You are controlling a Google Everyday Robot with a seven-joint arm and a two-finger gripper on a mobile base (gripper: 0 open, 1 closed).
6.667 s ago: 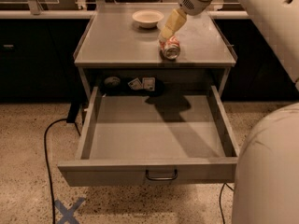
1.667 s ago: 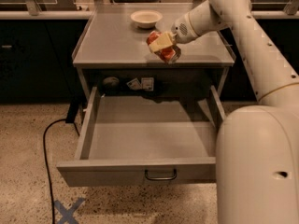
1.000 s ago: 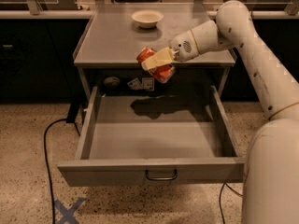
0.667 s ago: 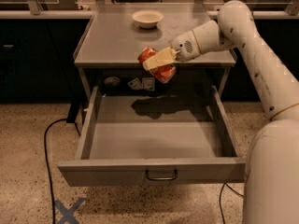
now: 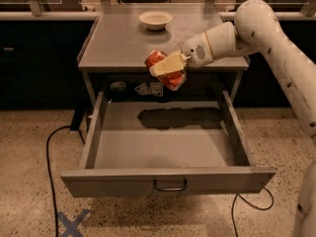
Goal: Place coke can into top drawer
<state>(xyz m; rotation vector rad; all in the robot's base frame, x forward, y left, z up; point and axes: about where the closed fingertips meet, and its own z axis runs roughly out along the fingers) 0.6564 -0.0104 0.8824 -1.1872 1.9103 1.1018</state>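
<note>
The coke can [image 5: 174,79] is red, tilted on its side, and held in the air at the cabinet's front edge, above the back of the drawer. My gripper [image 5: 167,68] is shut on it, with a cream finger [image 5: 166,65] lying across the can; the white arm reaches in from the upper right. The top drawer [image 5: 168,180] is pulled fully out, wide and shallow, with a dark loop handle [image 5: 170,186] at the centre of its front panel. Its inside holds nothing; the can's shadow falls on its back part.
A cream shallow bowl [image 5: 155,19] stands at the back of the cabinet top [image 5: 113,43]. Small items [image 5: 149,88] sit in the recess behind the drawer. A black cable [image 5: 49,152] runs over the speckled floor at left, and a blue tape cross [image 5: 71,223] marks the floor.
The gripper has carried the can off the cabinet top, forward and down to the left, past the front edge. Since 0.7 s ago it has hardly moved.
</note>
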